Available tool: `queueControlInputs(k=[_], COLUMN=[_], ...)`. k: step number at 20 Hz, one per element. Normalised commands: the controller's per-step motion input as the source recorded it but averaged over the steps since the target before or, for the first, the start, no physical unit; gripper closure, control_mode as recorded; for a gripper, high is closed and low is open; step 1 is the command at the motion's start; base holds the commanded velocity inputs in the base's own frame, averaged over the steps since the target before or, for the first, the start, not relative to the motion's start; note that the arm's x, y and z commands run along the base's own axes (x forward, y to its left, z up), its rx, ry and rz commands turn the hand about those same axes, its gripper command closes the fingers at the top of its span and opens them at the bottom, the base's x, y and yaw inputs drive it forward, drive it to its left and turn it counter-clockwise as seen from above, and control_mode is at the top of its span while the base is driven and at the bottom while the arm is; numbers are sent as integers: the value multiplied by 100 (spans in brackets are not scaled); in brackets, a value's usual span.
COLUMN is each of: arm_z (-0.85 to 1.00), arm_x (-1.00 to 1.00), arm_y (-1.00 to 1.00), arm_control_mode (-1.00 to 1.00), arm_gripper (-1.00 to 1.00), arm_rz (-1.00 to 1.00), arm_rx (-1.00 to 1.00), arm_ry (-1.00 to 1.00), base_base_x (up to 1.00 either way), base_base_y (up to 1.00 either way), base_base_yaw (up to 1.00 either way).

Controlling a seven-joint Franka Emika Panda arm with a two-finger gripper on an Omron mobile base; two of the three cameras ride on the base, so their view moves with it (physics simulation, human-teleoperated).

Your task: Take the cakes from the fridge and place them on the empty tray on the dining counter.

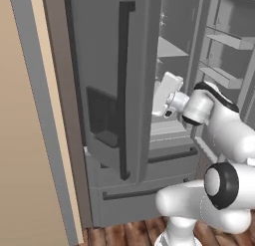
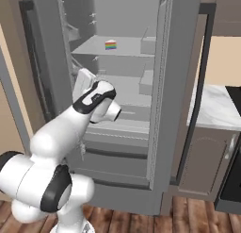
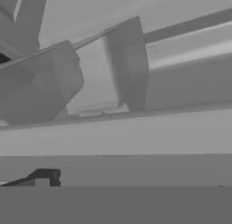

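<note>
- So we're parked right in front of the tall grey French-door fridge (image 2: 117,86); its right door is swung wide open and the inside is plain to see in the right base view.
- The left door (image 1: 112,85) is partly open, with its long dark vertical handle (image 1: 124,90) and the dark dispenser recess (image 1: 102,115) showing in the left base view.
- We can spot one small wedge of rainbow-layered cake with white frosting (image 2: 110,45), sitting upright on an upper grey shelf (image 2: 94,48) inside the fridge, toward the front.
- We can pick out just that one slice; nothing is touching it.
- The white arm (image 2: 70,123) reaches forward into the open compartment, with its hand (image 1: 167,93) lower than the cake's shelf, roughly level with the middle shelves.
- The claw itself points into the fridge, so in both base views we see the back of the hand, not the fingers.
- In the hand view one dark fingertip (image 3: 45,177) pokes up at the far lower left, which fits the claw standing wide open with nothing in it.
- The hand view looks at grey shelf edges and a boxy grey bin (image 3: 99,78), all tilted.
- Off to the right there's a white marble-patterned counter (image 2: 216,107) over grey cabinets.
- Below the open compartment, the bottom drawers (image 1: 144,190) are shut, and there's brown wooden floor (image 2: 155,220) under the base.
</note>
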Motion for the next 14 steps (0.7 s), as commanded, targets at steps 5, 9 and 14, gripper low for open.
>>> queueControlInputs(k=[5,9,14], arm_z=[-45,-66,-33], arm_x=[-98,-75,-6], arm_y=[100,100,100], arm_control_mode=[-100,-100,-100], arm_gripper=[-100,-100,-100], arm_rz=[13,2,0], arm_rx=[-3,-10,-14], arm_ry=[0,0,0], base_base_x=[0,0,0], base_base_y=[0,0,0], base_base_yaw=[0,0,0])
